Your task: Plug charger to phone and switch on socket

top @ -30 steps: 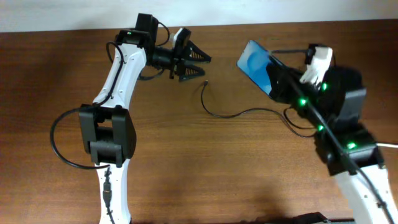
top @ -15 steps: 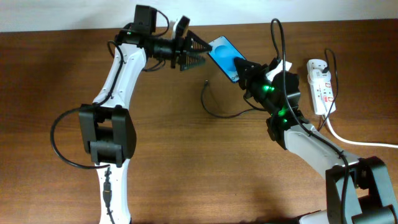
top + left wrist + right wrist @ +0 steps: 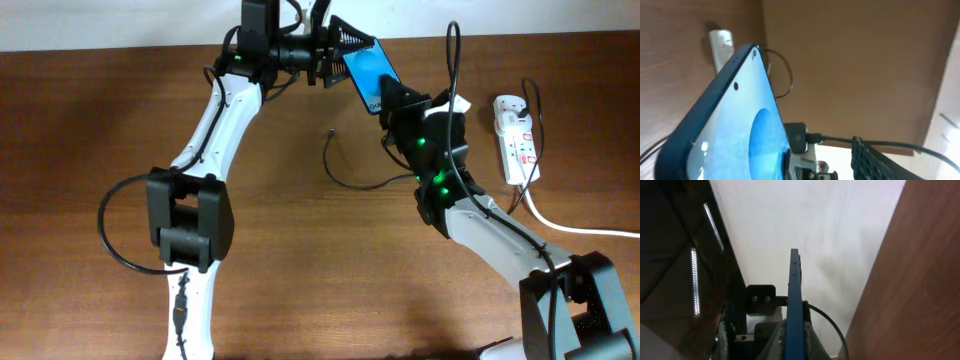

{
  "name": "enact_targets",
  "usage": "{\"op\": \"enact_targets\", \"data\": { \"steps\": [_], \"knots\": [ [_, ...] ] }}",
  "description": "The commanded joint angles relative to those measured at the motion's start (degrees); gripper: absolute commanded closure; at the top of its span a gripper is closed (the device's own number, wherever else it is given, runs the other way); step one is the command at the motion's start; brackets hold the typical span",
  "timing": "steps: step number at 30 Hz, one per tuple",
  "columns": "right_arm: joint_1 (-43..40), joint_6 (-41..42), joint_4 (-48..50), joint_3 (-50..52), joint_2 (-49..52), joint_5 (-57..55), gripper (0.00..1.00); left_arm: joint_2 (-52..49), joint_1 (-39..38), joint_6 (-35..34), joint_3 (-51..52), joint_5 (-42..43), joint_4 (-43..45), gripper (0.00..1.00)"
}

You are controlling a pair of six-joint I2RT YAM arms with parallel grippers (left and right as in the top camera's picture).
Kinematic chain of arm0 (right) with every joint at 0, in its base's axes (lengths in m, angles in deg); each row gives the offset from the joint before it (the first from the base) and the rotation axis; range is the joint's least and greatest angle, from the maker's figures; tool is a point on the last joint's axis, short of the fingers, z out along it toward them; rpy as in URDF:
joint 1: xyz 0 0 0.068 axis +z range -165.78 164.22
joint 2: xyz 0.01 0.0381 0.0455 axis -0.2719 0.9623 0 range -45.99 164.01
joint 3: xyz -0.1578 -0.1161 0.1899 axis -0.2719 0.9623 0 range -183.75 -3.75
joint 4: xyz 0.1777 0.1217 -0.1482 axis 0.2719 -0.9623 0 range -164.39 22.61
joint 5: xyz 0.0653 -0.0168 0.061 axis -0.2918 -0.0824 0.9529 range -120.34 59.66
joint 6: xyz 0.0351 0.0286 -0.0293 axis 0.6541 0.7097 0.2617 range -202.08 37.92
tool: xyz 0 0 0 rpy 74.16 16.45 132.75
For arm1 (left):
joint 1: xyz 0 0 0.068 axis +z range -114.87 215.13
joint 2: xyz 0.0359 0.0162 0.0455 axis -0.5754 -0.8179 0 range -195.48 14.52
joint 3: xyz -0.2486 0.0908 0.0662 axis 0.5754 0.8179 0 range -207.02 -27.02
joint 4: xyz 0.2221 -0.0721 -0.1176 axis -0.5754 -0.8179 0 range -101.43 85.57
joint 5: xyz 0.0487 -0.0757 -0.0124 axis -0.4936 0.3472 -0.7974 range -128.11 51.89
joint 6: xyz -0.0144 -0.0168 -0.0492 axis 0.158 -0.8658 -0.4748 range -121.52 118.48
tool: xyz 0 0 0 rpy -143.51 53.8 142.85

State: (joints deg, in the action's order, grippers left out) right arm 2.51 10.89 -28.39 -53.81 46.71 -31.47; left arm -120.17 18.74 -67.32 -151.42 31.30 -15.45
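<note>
- Up at the top middle of the overhead view, the slim phone with a bright blue screen (image 3: 368, 74) is in the air. It is tilted, and its white bottom strip points down and to the right.
- The right gripper (image 3: 394, 102) is clamped tight on the lower end of the phone.
- Seen from the right wrist, the phone (image 3: 794, 295) is a thin dark blue edge. It stands straight up in the middle of the frame, squeezed between the two fingers (image 3: 811, 345) at the bottom.
- The white right arm (image 3: 500, 235) comes in from the lower right corner. It bends and reaches up and left toward the top middle. Small green lights (image 3: 421, 145) glow on it.
- The white left arm (image 3: 215, 130) rises from the bottom left. It bends at a black elbow and stretches up and right to the top edge.
- The left gripper (image 3: 350, 55) has black pointed fingers and sits right at the upper end of the phone. Its jaws are spread apart. I cannot tell if a finger touches the phone.
- Seen from the left wrist, the phone (image 3: 735, 135) is very close and fills the lower left of the frame.
- The long thin black charger cable (image 3: 350, 184) lies loose on the brown wooden table (image 3: 300, 270), in the middle of the overhead view and below the phone.
- The cable's small plug tip (image 3: 330, 132) points up. It is apart from the phone and from both grippers.
- The long white power strip with red marks (image 3: 518, 140) lies flat near the right edge. Its thick white cord (image 3: 575, 227) runs off to the right.
</note>
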Motion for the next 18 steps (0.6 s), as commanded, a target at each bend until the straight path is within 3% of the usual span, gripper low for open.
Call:
{"op": "enact_targets", "data": {
  "steps": [1, 8, 11, 12, 18],
  "knots": [
    [1.0, 2.1, 0.3, -1.7, -0.3, -0.9, 0.96, -0.3, -1.6, -10.1, -0.6, 2.0, 7.3, 0.33],
    [2.4, 2.0, 0.2, -4.1, -0.3, -2.1, 0.96, -0.3, -3.7, -10.9, -0.6, 0.1, 8.9, 0.35],
    [2.8, 2.0, -1.5, -4.2, -0.3, -1.9, 0.96, -0.3, -3.9, -11.0, -0.6, -0.9, 8.8, 0.46],
    [2.8, 2.0, -2.0, -4.2, -0.3, -1.8, 0.96, -0.3, -3.8, -11.0, -0.6, -1.8, 8.8, 0.57],
    [2.8, 2.0, -3.7, -4.2, -0.3, 0.5, 0.96, -0.3, -3.7, -10.9, -0.6, -7.6, 8.9, 0.68]
  ]
}}
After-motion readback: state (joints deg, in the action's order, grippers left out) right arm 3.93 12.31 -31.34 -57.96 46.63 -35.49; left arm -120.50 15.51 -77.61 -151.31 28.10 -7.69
